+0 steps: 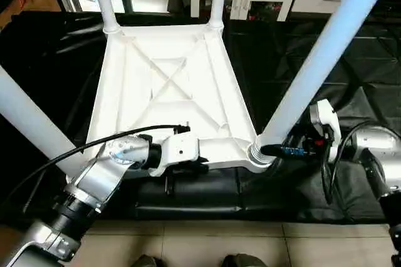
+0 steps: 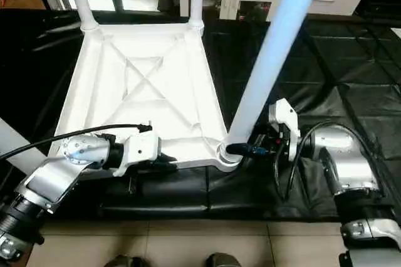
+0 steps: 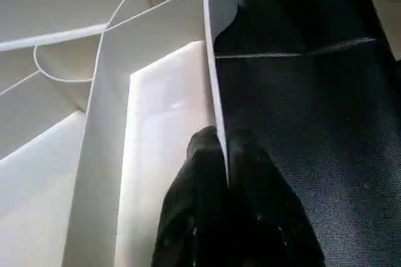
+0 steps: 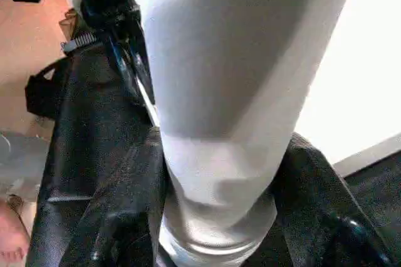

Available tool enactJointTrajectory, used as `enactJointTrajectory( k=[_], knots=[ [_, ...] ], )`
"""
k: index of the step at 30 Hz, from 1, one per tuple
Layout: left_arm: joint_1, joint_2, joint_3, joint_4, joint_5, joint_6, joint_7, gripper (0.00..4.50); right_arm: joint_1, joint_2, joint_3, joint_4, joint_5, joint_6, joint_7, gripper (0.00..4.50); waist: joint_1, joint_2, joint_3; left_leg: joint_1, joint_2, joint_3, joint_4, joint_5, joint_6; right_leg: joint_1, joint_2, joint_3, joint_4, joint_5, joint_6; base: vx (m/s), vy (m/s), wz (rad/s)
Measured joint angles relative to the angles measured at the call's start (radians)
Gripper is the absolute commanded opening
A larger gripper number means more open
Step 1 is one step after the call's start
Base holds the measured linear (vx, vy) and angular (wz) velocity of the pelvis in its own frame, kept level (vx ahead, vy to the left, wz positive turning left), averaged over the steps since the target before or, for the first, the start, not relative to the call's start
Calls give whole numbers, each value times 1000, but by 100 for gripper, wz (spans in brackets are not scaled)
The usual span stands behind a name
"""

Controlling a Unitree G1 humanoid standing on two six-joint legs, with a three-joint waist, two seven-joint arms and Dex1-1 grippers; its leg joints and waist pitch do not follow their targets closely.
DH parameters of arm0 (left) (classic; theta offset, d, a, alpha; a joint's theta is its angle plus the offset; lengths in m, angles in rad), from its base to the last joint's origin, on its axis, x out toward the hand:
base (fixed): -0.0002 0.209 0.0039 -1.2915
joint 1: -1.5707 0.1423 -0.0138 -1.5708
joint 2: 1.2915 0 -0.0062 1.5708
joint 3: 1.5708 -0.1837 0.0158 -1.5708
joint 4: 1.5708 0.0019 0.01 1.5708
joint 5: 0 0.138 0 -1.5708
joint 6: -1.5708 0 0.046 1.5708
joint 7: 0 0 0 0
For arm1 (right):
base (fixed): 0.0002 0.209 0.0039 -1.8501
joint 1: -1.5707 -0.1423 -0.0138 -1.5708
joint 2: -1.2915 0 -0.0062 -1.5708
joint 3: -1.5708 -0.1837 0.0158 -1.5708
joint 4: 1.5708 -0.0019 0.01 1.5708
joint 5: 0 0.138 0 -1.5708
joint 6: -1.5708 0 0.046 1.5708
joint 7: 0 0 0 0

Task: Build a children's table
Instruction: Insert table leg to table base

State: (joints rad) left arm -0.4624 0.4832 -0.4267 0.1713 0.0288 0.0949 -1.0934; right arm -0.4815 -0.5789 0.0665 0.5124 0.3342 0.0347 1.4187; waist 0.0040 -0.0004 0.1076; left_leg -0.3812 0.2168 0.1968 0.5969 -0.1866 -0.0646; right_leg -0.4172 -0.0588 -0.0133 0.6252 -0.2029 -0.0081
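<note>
The right gripper [image 2: 250, 149] clamps the near-right leg [image 2: 269, 60] at its socket (top's five o'clock corner), while the left gripper [image 3: 220, 154] pinches the upturned top's [image 1: 169, 79] near rim.

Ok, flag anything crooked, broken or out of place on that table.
Nothing stands out. The top lies underside up on the black mat, and a leg stands in each corner socket. The left pincer clamps the near rim; the right pincer grips the near right leg by its base.

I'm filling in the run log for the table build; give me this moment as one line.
stage: three legs seated, near-right leg being screwed in | left gripper: shut on table top rim | right gripper: shut on near-right leg at socket | table top: upside down on black mat
</note>
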Motion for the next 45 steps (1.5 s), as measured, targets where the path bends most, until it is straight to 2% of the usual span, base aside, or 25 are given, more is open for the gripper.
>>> enactJointTrajectory(
  k=[11,18,23,45],
  knots=[
    [-19,-21,0,41,-2,-17,-10,0,19,26,20,-26,14,-10,30,201,5,2,0,1,0,1,-1,-3,-5,2,-1,0,-1,0,0,0,0,0],
    [-21,-21,0,52,7,-30,-10,0,16,31,15,12,8,-89,16,201,2,2,0,2,0,1,-1,-3,-6,4,-1,0,-2,0,0,0,0,0],
    [-24,-20,1,58,7,-37,-11,0,6,56,-29,82,7,-153,-46,200,0,3,0,3,0,1,-2,-3,-6,4,-1,1,-2,0,0,0,0,0],
    [-26,-22,-1,59,7,-45,-17,0,0,58,-29,88,7,-157,-60,200,-1,4,1,5,0,3,-17,-3,-6,6,-1,1,-13,-1,0,0,0,0]
  ],
)
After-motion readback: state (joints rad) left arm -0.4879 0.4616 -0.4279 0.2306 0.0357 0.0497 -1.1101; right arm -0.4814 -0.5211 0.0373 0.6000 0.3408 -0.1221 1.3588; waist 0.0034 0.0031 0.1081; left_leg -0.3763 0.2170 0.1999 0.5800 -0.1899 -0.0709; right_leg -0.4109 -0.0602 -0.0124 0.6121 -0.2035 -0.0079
